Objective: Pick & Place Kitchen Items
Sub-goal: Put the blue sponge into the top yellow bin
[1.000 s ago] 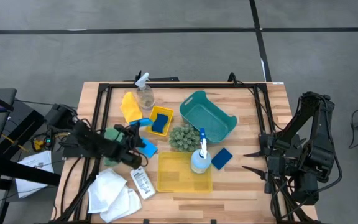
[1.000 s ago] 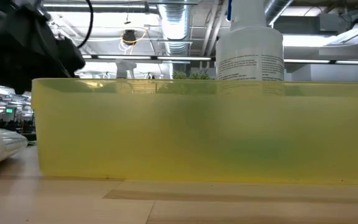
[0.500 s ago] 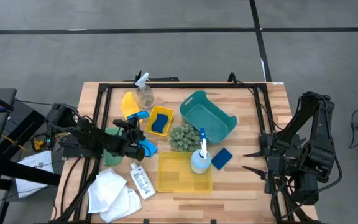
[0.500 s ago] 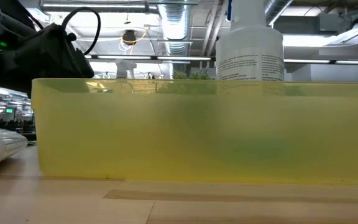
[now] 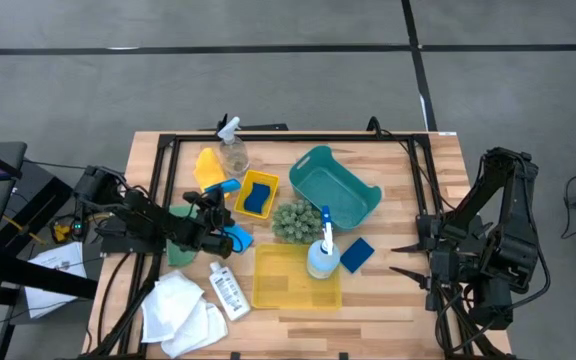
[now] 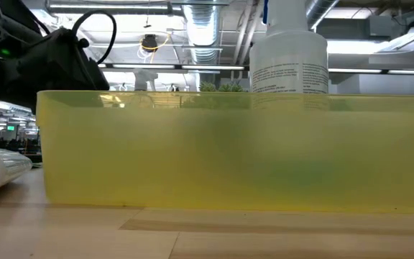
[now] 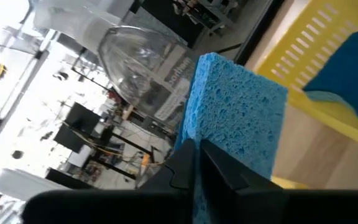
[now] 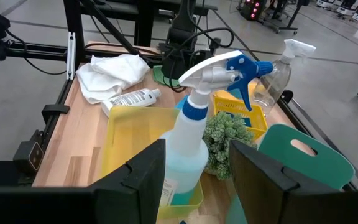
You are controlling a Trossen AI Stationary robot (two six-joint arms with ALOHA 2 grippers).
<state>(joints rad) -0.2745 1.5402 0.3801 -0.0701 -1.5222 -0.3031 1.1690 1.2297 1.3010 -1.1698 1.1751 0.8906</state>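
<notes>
Left gripper (image 5: 224, 187) clamped on a blue sponge (image 7: 232, 121), held above the table (image 5: 398, 300) near its left edge, just beside the small yellow bin (image 5: 258, 192) holding another blue sponge (image 5: 259, 198); clear spray bottle (image 7: 143, 59) close behind. Right gripper (image 5: 408, 258) parked at the right edge, jaws partly apart, nothing between them. Blue spray bottle (image 8: 191, 149) upright in the flat yellow bin (image 8: 132, 134) near the front edge, third sponge (image 5: 356, 254) beside it, white cloths (image 5: 181, 312) and small white bottle (image 5: 228, 291) at the front-left corner.
</notes>
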